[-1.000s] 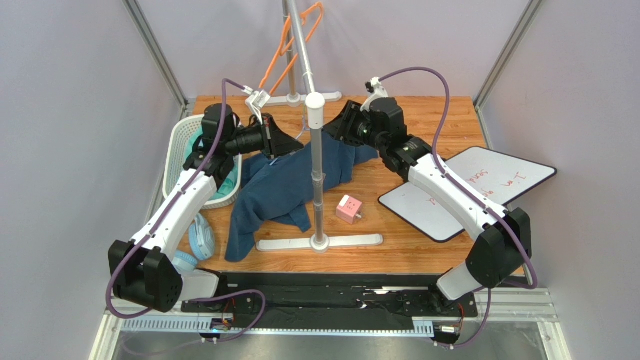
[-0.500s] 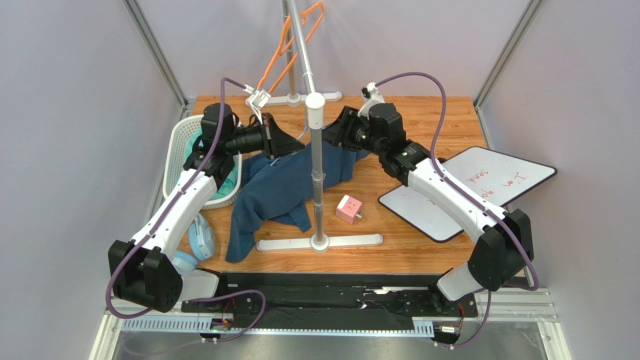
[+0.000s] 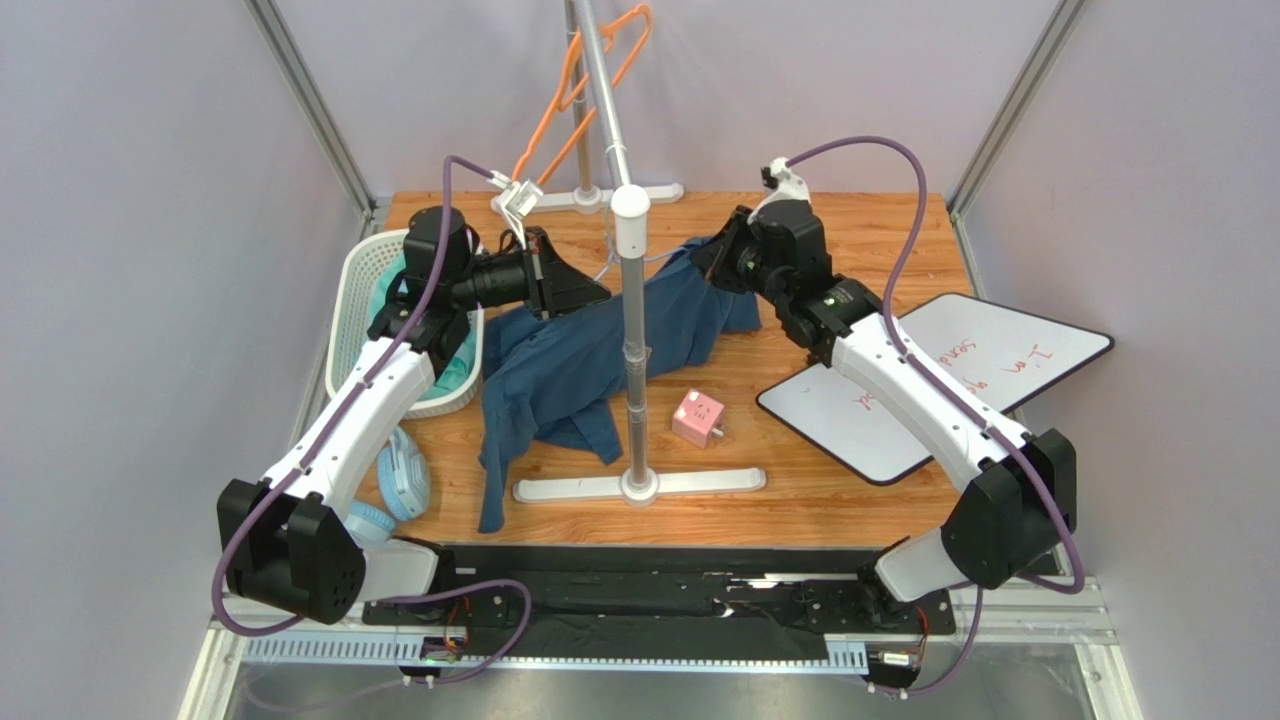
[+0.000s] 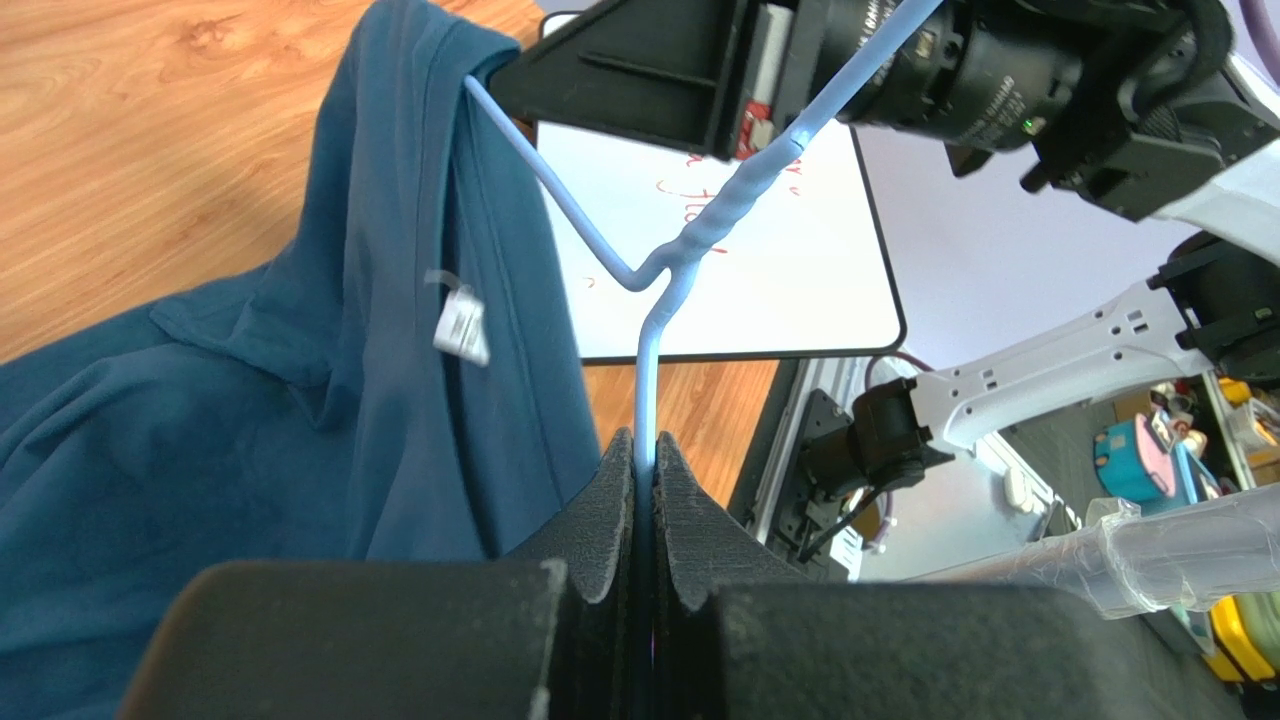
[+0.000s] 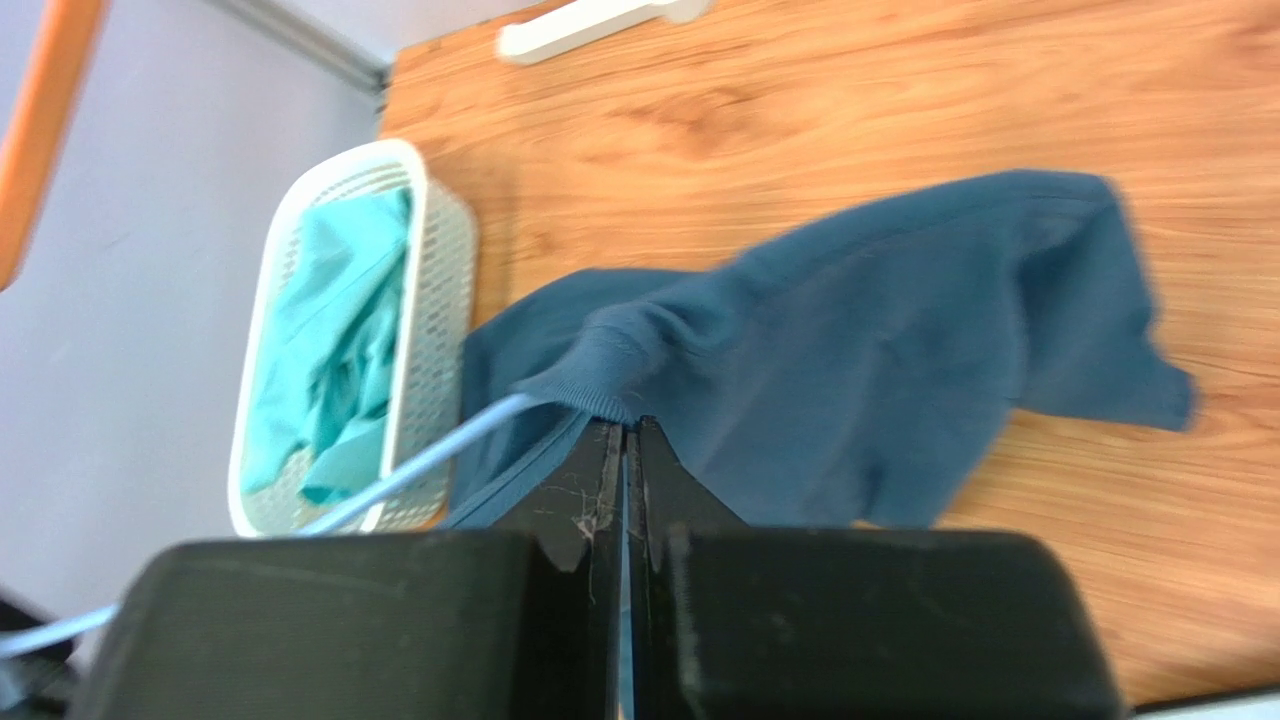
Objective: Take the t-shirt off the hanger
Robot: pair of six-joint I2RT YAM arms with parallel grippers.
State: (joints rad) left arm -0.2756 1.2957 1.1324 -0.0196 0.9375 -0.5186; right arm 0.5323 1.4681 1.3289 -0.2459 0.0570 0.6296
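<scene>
Step in hand: freeing the garment from its wire. My left gripper (image 4: 649, 458) has its pads pressed together on the neck of the light blue wire hanger (image 4: 684, 255), just below the twist, and holds it above the wooden table (image 3: 842, 225). My right gripper (image 5: 625, 435) is closed, pinching the ribbed edge of the dark teal t-shirt (image 3: 559, 375) at its raised far end. The shirt is not yet off: in the left wrist view one wire shoulder runs into the collar, beside the white label. The cloth hangs from the right gripper alone and sags onto the table, one part trailing toward the near edge, close to the white basket (image 3: 349, 300). In the top view the upright pole of the garment stand (image 3: 637, 375) crosses the shirt midway between the grippers. I judge the next move to be a separation. The right gripper should draw the collar along and off the wire shoulder. The left should keep the hanger fixed, or tilt it so the wire slips out. The pull should run clear of the pole, on which the cloth could catch.
</scene>
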